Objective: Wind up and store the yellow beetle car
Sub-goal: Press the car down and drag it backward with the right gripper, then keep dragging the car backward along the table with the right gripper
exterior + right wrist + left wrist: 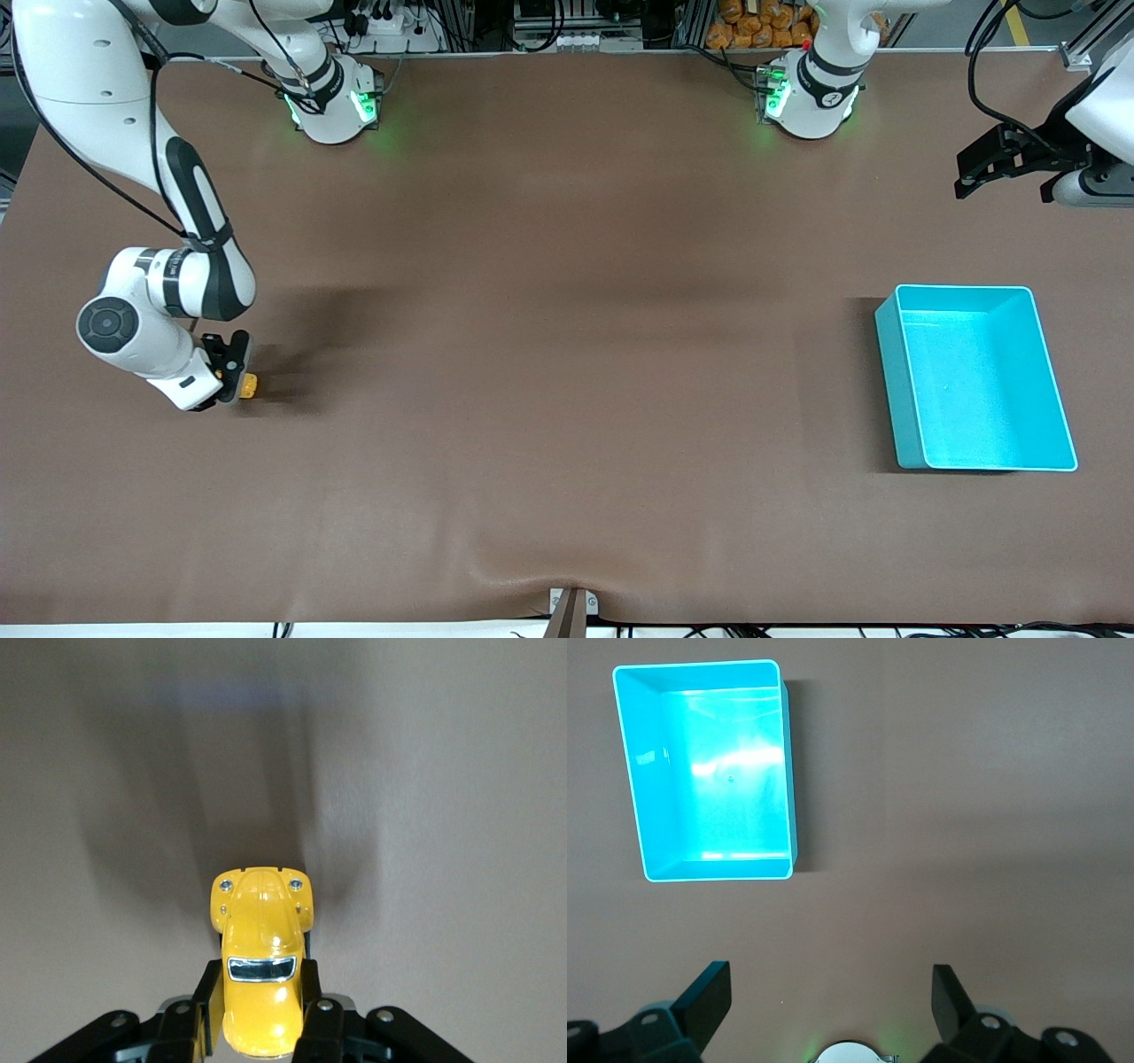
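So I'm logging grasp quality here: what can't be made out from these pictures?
- Car wheels and rear: right wrist view, hidden by its body, the fingers and the bottom edge.
- Whether it touches the table: front view, too small, half covered by the right gripper.
- Left gripper: front view, arm cut off by the edge.

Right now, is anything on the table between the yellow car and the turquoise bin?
Nothing visible. The right gripper grips the yellow beetle car at the right arm's end; bare brown table runs to the empty turquoise bin. The left gripper waits open, aside.
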`<state>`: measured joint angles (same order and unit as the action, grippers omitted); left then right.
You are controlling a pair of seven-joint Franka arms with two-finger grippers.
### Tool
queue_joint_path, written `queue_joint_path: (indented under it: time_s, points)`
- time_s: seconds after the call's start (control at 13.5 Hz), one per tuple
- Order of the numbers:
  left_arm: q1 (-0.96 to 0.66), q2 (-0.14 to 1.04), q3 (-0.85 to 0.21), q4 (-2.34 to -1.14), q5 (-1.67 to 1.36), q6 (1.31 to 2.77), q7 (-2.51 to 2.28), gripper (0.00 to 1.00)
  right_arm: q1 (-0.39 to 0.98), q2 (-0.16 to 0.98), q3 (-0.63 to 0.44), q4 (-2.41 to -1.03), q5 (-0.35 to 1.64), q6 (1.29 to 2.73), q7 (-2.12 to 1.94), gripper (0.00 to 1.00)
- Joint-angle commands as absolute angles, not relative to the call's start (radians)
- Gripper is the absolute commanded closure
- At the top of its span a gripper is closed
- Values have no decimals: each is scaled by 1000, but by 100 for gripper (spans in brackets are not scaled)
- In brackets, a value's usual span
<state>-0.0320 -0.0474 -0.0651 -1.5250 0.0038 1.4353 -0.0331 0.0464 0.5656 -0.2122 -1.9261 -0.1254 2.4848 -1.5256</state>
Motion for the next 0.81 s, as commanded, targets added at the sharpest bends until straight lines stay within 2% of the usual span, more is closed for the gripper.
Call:
queue_joint_path:
  time_s: [0.0,0.74]
  points:
    - [-34,-41,-61,-1513,2,1437,-15,0,6,638,-207,-1890,-118,2497,-1560,85]
    - [-34,-41,-61,-1513,2,1439,-15,0,-81,647,-204,-1873,-114,2497,-1609,81]
